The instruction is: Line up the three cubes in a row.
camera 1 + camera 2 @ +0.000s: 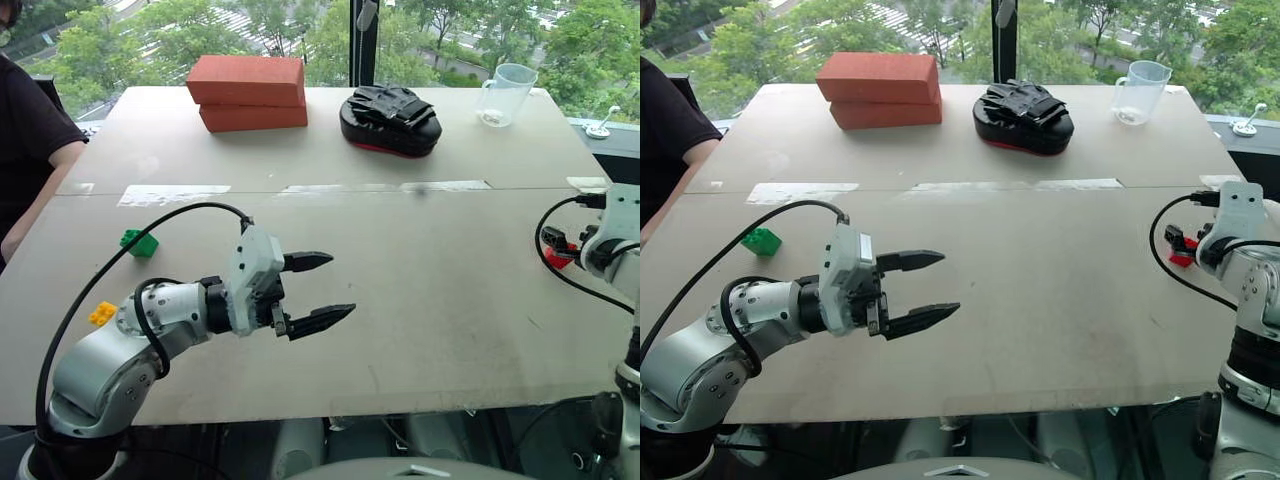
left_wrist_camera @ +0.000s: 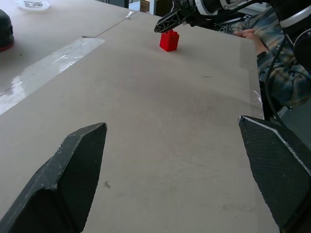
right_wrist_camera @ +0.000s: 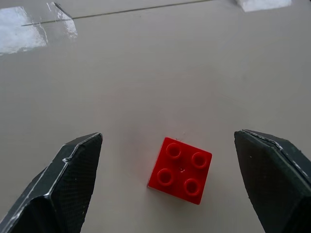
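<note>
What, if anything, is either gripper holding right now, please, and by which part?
Nothing is held. The left gripper is open over bare table; the right gripper is open above the red cube, not touching it.

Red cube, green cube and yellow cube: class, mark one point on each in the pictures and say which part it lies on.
red cube point(image 3: 181, 169), right wrist view, studded top face.
green cube point(image 1: 140, 243), left eye view, its top.
yellow cube point(image 1: 102, 314), left eye view, its top.

Bright, even daylight comes through the windows at twelve o'clock, leaving soft, faint shadows on the table point(image 1: 420, 300), white glare on the tape strips point(image 1: 172, 194), and the near black fingers point(image 3: 63, 189) slightly out of focus.
</note>
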`<state>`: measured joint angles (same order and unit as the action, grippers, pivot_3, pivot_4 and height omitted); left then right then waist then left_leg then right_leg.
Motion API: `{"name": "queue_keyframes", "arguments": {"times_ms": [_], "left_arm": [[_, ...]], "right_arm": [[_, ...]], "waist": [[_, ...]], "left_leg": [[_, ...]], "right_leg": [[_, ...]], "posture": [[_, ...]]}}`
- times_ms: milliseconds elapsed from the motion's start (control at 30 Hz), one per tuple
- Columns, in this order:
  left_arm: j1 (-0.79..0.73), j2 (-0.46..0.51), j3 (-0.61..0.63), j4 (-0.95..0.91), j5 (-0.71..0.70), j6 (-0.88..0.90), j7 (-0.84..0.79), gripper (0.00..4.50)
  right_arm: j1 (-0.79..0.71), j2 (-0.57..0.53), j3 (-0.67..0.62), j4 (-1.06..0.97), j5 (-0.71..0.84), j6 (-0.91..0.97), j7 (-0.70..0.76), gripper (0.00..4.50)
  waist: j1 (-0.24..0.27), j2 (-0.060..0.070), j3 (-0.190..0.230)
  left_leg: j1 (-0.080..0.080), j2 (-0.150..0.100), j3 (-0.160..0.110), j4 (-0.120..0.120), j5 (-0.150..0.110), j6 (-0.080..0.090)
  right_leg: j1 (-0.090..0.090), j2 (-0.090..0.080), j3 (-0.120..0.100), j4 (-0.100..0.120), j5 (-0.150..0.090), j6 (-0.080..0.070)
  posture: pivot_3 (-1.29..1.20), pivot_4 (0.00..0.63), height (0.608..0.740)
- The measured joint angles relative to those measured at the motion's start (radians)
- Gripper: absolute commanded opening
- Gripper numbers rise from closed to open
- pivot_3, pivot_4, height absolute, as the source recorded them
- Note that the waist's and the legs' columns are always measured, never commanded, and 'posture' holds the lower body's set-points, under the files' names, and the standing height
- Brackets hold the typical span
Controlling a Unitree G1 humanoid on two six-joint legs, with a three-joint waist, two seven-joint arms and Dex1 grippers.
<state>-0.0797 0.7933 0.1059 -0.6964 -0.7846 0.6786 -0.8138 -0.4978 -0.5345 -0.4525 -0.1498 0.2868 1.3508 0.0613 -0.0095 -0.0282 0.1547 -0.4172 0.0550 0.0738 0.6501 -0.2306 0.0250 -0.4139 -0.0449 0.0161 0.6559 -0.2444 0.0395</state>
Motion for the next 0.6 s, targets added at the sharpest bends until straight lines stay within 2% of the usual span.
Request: {"name": "queue_keyframes", "arguments": {"times_ms": [100,133,167,333,433,500,600], "left_arm": [[0.000,0.001,0.000,-0.005,-0.005,0.000,-0.011,4.43],[0.000,0.003,0.000,-0.007,-0.005,0.000,-0.015,4.50],[0.000,0.005,0.000,-0.011,-0.005,0.000,-0.017,4.50],[0.001,0.007,0.003,-0.017,-0.009,0.000,-0.021,4.50],[0.012,0.008,0.010,-0.020,-0.015,0.000,-0.017,4.50],[0.032,0.008,0.019,-0.025,-0.017,0.000,-0.010,4.50],[0.092,-0.009,0.054,-0.030,-0.013,-0.017,0.010,4.50]], "right_arm": [[-0.026,0.023,-0.001,0.026,-0.017,0.027,-0.027,4.50],[-0.034,0.027,0.001,0.041,-0.022,0.036,-0.031,3.94],[-0.034,0.027,0.001,0.050,-0.027,0.039,-0.034,3.73],[-0.039,0.037,0.003,0.095,-0.043,0.017,-0.041,1.38],[-0.042,0.034,0.015,0.099,-0.043,0.015,-0.024,1.29],[-0.024,-0.008,0.062,0.095,-0.032,0.000,0.030,1.29],[0.042,-0.070,0.146,0.039,0.040,-0.162,0.259,1.29]], "waist": [[-0.003,0.000,0.000],[-0.003,0.000,0.000],[-0.002,0.000,0.000],[-0.004,0.000,0.000],[-0.005,0.000,0.000],[-0.005,0.000,0.000],[-0.008,0.000,0.000]], "left_leg": [[0.000,0.000,0.000,0.000,0.000,0.000],[0.000,0.000,0.000,0.000,0.000,0.000],[0.000,0.000,0.000,0.000,0.000,0.000],[0.000,0.000,0.000,0.000,0.000,0.000],[0.000,0.000,0.000,0.000,0.000,0.000],[0.000,0.000,0.000,0.000,0.000,0.000],[0.001,0.001,0.000,-0.001,0.000,0.000]], "right_leg": [[0.000,0.000,0.000,0.000,0.000,0.000],[0.000,0.000,0.000,0.000,0.000,0.000],[0.000,0.000,0.000,0.000,0.000,0.000],[0.000,0.000,0.000,0.000,0.000,0.000],[0.000,0.000,0.000,0.000,0.000,0.000],[0.000,0.000,0.000,0.000,0.000,0.000],[0.000,0.000,0.001,-0.001,0.000,0.002]], "posture": [[0.00,0.150,0.740],[0.00,0.150,0.740],[0.00,0.150,0.740],[0.00,0.150,0.740],[0.00,0.150,0.740],[0.00,0.150,0.740],[0.00,0.150,0.740]]}}
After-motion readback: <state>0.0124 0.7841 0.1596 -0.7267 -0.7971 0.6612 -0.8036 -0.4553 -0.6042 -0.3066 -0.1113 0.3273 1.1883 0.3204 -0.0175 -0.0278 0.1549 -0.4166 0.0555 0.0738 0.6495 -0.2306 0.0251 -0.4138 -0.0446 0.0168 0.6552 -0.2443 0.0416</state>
